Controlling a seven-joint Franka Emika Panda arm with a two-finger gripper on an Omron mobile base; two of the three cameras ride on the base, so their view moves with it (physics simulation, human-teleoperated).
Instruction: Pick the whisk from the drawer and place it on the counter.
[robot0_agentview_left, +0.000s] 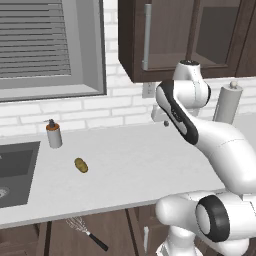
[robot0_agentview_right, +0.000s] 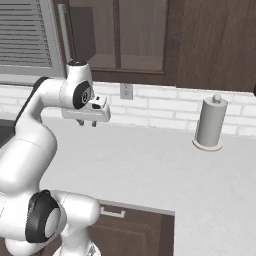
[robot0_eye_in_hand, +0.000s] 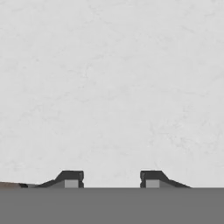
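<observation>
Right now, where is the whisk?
In the left base view the whisk lies low in the open drawer, below the counter's front edge, under the yellow-brown lump.

My arm (robot0_agentview_left: 220, 140) is glossy white with rounded links, black joint bands, and small dark fingertips (robot0_eye_in_hand: 70, 177).

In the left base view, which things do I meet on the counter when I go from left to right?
Sink basin → soap dispenser → small yellow-brown oval lump → gripper, above the counter → paper towel roll.
</observation>
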